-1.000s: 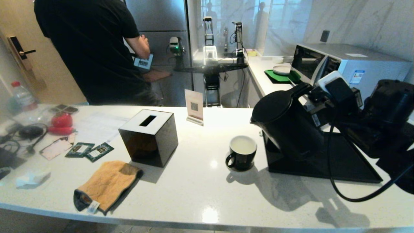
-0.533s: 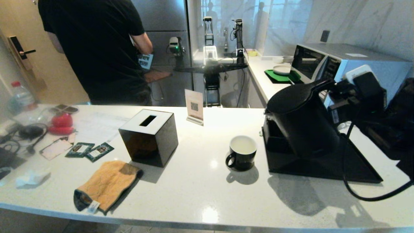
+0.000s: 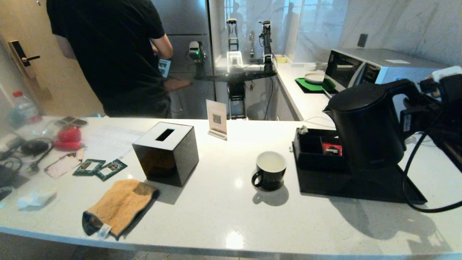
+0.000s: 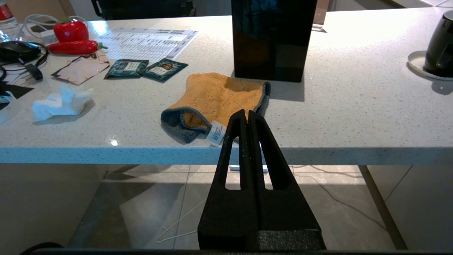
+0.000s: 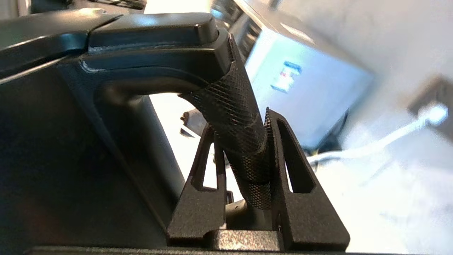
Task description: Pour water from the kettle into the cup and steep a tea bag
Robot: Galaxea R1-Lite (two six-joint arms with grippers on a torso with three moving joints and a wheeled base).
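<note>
Right gripper (image 5: 244, 156) clamped on the kettle's textured handle, one of its fingers (image 5: 283, 170) pressed to each side of the grip. The kettle (image 3: 364, 126) is held up, tilted a little toward its spout, at the right of the counter (image 3: 216, 216), over the black tray (image 3: 361, 184). Lid flat and shut, spout facing the cup. The cup (image 3: 270, 170) sits on the counter just left of the tray, apart from the kettle, handle toward the robot's left, white inside showing. A red packet (image 3: 332, 148) lies in the tray's compartment beside the kettle. Left gripper (image 4: 247, 120) is held higher than the counter top, just off its near edge, fingers pressed together, holding nothing, in front of the orange cloth (image 4: 219, 99). Black tissue box (image 3: 166, 151) left of the cup; two dark green packets (image 3: 100, 168) further left.
</note>
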